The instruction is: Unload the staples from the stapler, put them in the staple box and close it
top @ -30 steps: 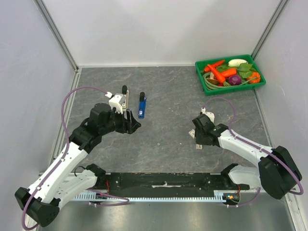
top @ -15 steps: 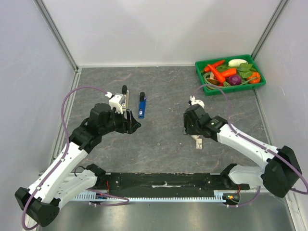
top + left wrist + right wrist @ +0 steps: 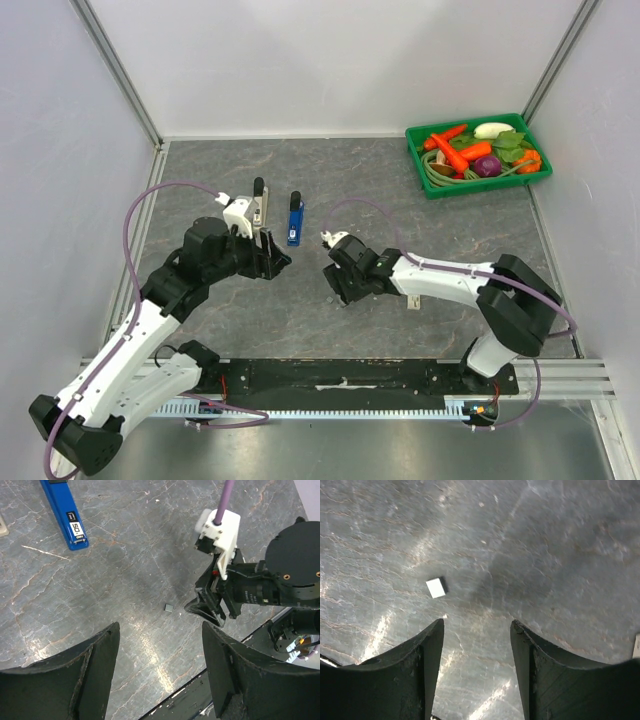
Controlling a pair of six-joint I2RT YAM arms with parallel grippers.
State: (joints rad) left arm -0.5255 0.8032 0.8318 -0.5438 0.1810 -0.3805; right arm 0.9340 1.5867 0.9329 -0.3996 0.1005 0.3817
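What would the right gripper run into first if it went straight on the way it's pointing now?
Probably bare tabletop. The right gripper points down at the stone surface with its jaws open, and the small staple block lies just off to one side of that line, though depth is unclear.

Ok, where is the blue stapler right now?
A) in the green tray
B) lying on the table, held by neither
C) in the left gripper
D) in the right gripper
B: the blue stapler lies flat on the table, while the left gripper and right gripper are both open and empty.
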